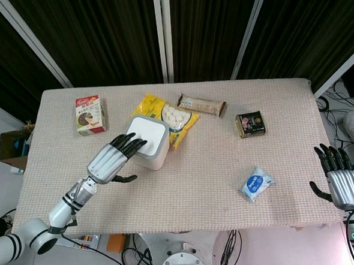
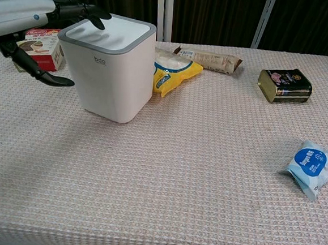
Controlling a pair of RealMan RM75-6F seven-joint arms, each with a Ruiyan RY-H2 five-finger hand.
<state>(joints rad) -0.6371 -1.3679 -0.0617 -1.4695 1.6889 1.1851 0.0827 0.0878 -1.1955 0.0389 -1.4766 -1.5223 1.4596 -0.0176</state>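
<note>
Left robot hand (image 1: 113,157) spread, fingertips over the lid of the white bin (image 1: 149,141), thumb apart at its side, nothing clamped. Bin stands upright on the surface (image 1: 198,185); snack box (image 1: 90,114) left of bin, yellow bag (image 1: 167,116) touching its right. Judgement: square the thumb opposite the fingers before closing. Right robot hand (image 1: 339,176), far right of bin, spread, empty.

The left hand (image 2: 30,15) rests its fingers on the lid of the white bin (image 2: 112,67), beside a yellow bag (image 2: 173,72).

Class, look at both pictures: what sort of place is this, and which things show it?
Probably a robot lab test bench: a cloth-covered table before dark curtains, loose cables on the floor, snacks laid out.
</note>
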